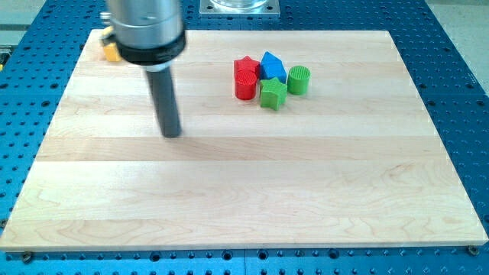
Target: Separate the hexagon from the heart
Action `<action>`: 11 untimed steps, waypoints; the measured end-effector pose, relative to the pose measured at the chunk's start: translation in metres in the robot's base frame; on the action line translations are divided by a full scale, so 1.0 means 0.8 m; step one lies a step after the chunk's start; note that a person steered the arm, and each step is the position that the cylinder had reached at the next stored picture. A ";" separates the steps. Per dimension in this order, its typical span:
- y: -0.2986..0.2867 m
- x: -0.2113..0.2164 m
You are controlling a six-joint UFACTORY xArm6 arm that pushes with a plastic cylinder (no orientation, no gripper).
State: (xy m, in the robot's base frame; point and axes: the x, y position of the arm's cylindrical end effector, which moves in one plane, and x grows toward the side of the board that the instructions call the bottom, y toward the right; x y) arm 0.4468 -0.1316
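Observation:
A tight cluster of blocks sits on the wooden board (229,191) at the view's upper middle. It holds a red block (244,66) with a second red block (244,86) just below it, a blue angular block (273,67), a green star-like block (273,93) and a green rounded, hexagon-like block (299,79) on the right. They touch or nearly touch. My tip (171,134) rests on the board well to the left of the cluster and slightly below it, touching no block. I cannot make out which block is the heart.
A yellow block (111,51) lies at the board's top-left corner, mostly hidden behind the arm's grey body (145,27). A blue perforated table (458,46) surrounds the board. A metal mount (239,6) sits at the top edge.

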 end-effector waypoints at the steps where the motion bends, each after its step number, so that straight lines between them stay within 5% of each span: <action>1: -0.066 0.005; 6: -0.217 -0.086; 8: -0.211 -0.289; 9: -0.162 -0.292; 10: -0.081 -0.191; 11: -0.023 -0.183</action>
